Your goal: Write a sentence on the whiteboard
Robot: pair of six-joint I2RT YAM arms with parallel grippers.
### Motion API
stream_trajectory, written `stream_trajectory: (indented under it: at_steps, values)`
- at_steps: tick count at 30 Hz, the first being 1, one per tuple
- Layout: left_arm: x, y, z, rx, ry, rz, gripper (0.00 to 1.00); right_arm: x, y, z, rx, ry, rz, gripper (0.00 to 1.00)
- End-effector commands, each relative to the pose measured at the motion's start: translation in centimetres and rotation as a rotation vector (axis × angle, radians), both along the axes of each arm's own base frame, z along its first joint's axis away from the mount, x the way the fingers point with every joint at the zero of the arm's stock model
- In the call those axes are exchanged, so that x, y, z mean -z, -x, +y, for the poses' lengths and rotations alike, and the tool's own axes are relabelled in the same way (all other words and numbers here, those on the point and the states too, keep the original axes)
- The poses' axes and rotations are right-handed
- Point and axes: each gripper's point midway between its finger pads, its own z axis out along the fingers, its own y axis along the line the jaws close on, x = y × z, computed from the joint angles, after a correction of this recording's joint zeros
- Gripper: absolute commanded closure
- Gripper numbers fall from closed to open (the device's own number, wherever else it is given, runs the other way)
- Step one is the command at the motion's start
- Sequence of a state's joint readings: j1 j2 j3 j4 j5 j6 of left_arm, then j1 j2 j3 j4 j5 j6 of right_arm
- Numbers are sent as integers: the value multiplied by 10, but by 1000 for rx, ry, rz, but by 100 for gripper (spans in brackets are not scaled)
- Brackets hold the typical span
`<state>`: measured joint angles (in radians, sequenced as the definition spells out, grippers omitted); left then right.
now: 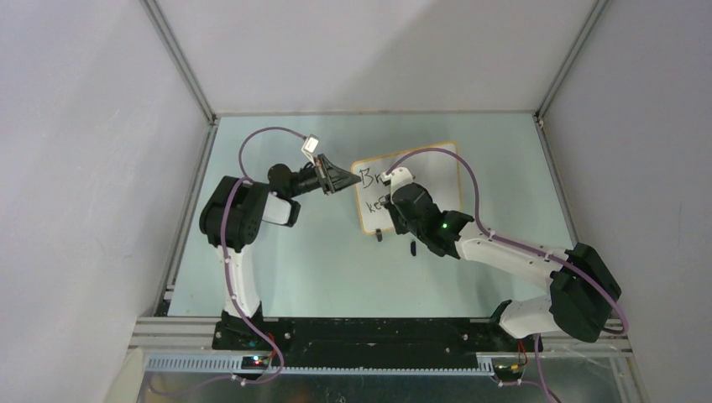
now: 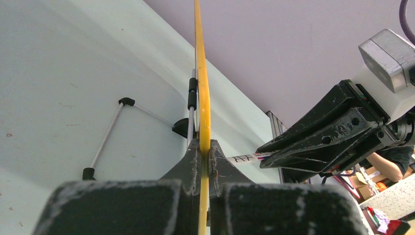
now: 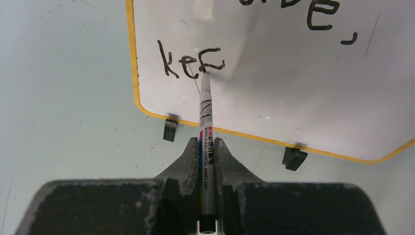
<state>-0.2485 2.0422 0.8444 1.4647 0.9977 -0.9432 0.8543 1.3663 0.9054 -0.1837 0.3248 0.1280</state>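
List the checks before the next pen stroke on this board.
1. Left hand shut on the orange-yellow frame of the small white board: ok.
2. Right hand shut on the slim grey marker pen: ok.
3. Marker tip at the last letter of the black handwritten lettering: ok.
4. Bare board right of the tip: ok.
5. Both black clip feet flat on the table: cannot tell.
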Motion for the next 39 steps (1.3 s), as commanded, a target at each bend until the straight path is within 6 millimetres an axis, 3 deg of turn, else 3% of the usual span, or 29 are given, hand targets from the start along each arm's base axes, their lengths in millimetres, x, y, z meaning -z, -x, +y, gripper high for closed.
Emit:
stream_trajectory:
  at_steps: [1,17,28,39]
  values:
    - [-16,10,-7,53,12,-84,100,-8,-1,-3,23,-3,-10,100]
    - [-16,10,-7,52,13,-84,100,-14,-9,-20,99,9,-39,100]
    - [-16,10,-7,53,12,-84,100,-43,-5,-3,21,-102,-110,100]
    - [-16,11,-7,54,12,-86,100,-39,-14,4,21,-101,-105,100]
